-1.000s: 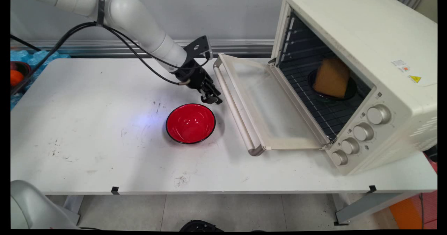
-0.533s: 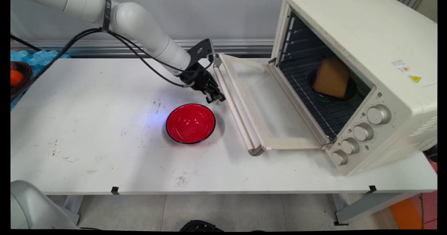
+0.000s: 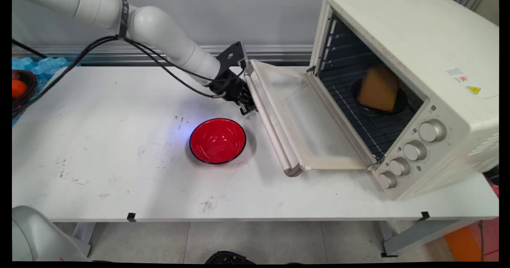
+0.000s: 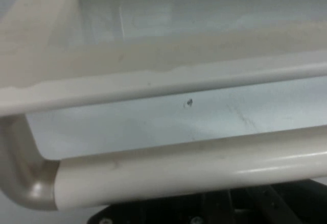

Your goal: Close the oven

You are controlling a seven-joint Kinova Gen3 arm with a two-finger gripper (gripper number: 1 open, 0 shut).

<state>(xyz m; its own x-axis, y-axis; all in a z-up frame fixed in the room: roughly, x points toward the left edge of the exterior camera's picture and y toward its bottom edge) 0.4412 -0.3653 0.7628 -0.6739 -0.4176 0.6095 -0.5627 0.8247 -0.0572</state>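
Cream oven door handle [image 3: 267,121] against hand [image 3: 248,108]

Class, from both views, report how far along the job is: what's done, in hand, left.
Done: the cream toaster oven has its glass door lying open, and a tan block on a black dish sits on the rack inside. In hand: the black hand is at the far end of the door's cream bar handle. Left, probably: the door is not shut; the red bowl stands empty on the white table.
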